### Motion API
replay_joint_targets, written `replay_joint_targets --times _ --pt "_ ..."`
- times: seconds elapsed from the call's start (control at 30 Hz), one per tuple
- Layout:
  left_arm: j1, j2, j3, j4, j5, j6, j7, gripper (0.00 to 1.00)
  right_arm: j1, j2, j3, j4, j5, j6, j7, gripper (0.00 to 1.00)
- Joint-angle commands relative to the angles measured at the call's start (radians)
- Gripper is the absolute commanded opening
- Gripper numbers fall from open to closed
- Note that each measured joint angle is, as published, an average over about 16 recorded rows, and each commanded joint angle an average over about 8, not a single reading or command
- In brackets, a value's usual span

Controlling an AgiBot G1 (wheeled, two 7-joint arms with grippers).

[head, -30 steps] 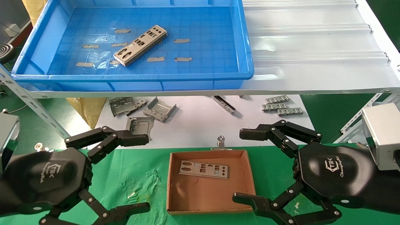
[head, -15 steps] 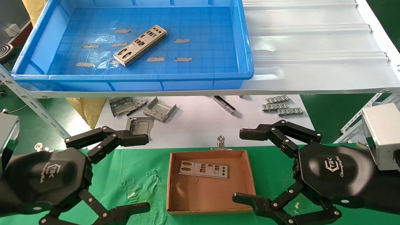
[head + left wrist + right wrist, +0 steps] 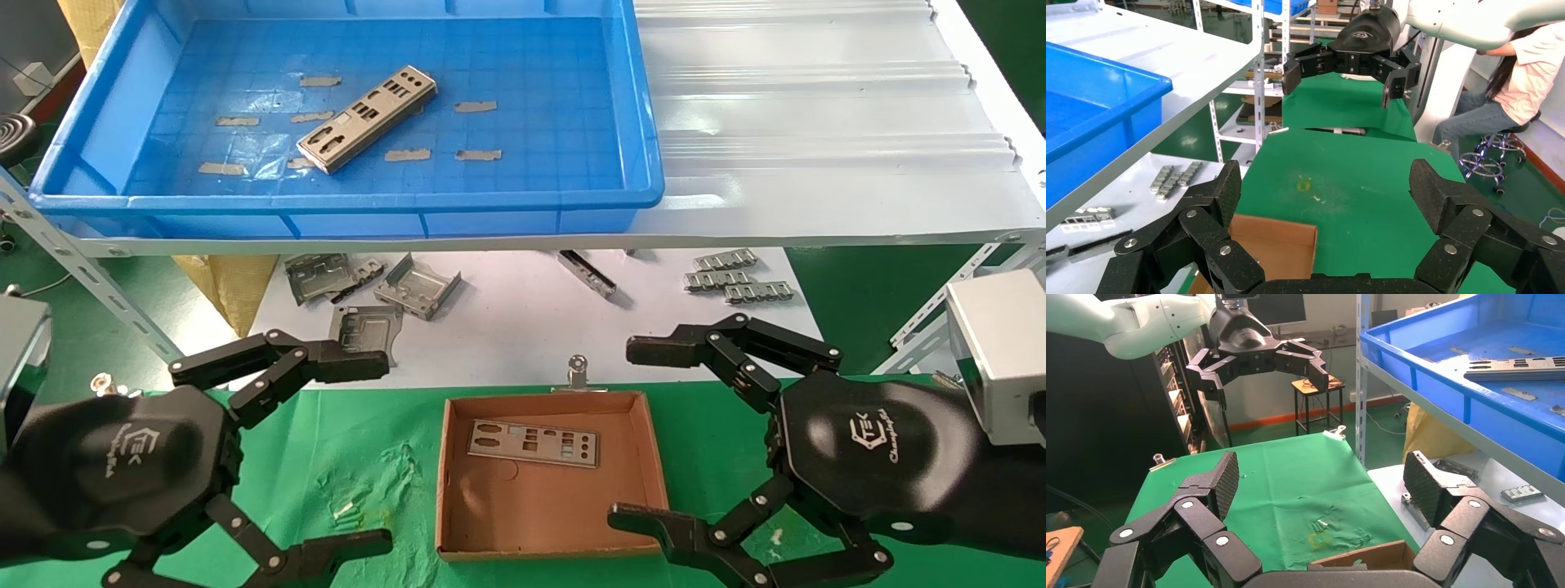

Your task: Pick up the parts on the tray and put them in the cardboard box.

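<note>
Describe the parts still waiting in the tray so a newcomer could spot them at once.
Find the big blue tray on the white upper shelf. On its gridded floor, near the middle, a stack of long silver-grey plates lies diagonally among short tan tape strips. Unlike the flat tape, it is shiny metal punched with round and rectangular cutouts.

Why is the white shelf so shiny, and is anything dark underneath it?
Head view: light glares in pale streaks off the white corrugated sheet beside the tray; the shelf shades the bent brackets beneath it. Left wrist view: the sheet looks washed out. Right wrist view: the room behind the left gripper is dim.
</note>
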Motion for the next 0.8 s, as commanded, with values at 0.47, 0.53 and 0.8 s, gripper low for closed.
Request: replay_joint_targets --times 0.47,0.53,0.8 --pt "0.0 0.0 0.0 0.0 0.0 0.0 0.0 1.0 0.0 0.0 0.0 0.0 0.0 0.0 0.0 1.0" --pt "0.0 0.0 0.0 0.0 0.0 0.0 0.0 1.0 0.0 0.0 0.0 0.0 0.0 0.0 0.0 1.0" --pt "0.0 0.0 0.0 0.0 0.0 0.0 0.0 1.0 0.0 0.0 0.0 0.0 0.0 0.0 0.0 0.38"
